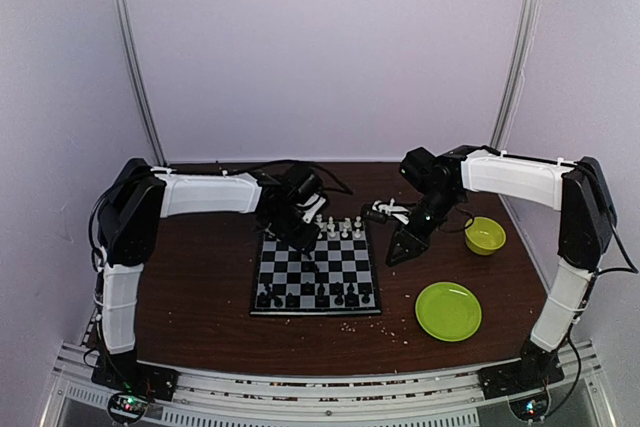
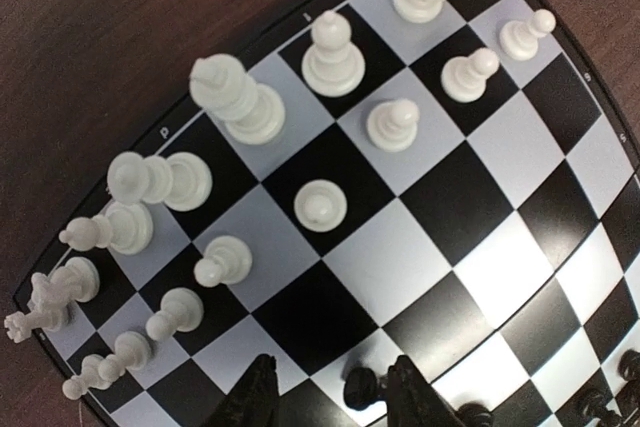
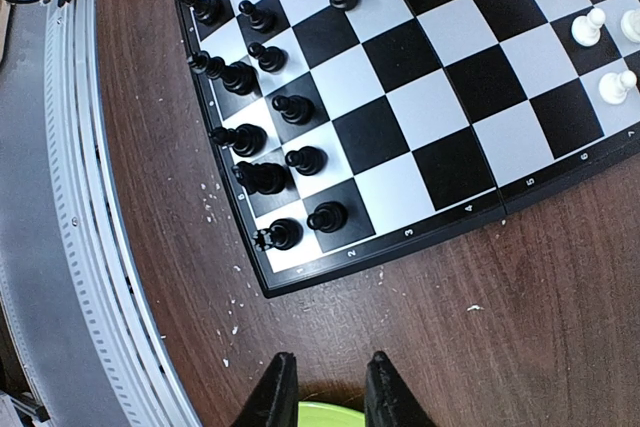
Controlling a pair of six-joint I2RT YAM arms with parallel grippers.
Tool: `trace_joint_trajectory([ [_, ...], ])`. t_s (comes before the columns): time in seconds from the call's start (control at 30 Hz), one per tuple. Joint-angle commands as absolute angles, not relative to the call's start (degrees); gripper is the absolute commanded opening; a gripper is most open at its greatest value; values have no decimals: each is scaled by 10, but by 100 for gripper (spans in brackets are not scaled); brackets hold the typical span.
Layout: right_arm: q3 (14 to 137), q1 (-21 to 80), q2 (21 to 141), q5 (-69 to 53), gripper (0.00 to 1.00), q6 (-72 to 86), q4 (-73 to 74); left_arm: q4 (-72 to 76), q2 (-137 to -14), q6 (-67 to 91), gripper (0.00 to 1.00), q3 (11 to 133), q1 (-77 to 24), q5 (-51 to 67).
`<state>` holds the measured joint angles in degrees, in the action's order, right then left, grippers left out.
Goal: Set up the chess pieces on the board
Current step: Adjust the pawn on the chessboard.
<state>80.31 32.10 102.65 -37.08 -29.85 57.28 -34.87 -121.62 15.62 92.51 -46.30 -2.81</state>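
The board lies mid-table. White chess pieces fill its far two rows. Black chess pieces line the near two rows. My left gripper hovers over the board's far-left part, open. A black pawn shows between its fingers, close to the right finger and apart from the left one. My right gripper hangs off the board's right side over bare table, slightly open, with nothing in it.
A round green plate sits right of the board, its rim showing under the right fingers. A small green bowl stands at the far right. Pale crumbs dot the table beside the board. A metal rail runs along the near edge.
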Motion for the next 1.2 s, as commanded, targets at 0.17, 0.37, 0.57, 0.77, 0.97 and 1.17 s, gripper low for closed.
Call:
trace_joint_trajectory([
  [0.17, 817, 318, 1029, -376, 24, -301, 582, -389, -1209, 119, 38, 921, -444, -33],
  [0.37, 818, 318, 1030, -378, 24, -301, 583, -407, -1180, 98, 38, 893, -442, -39],
  [0.57, 819, 319, 1032, -378, 24, -302, 585, -381, -1141, 58, 39, 861, -439, -36],
  [0.77, 819, 319, 1031, -377, 24, -303, 586, -383, -1121, 26, 39, 858, -432, -12],
  [0.97, 820, 319, 1032, -376, 24, -305, 588, -392, -1073, -87, 39, 811, -436, 79],
  [1.17, 821, 319, 1038, -377, 24, -305, 589, -375, -1090, -7, 40, 812, -449, 123],
])
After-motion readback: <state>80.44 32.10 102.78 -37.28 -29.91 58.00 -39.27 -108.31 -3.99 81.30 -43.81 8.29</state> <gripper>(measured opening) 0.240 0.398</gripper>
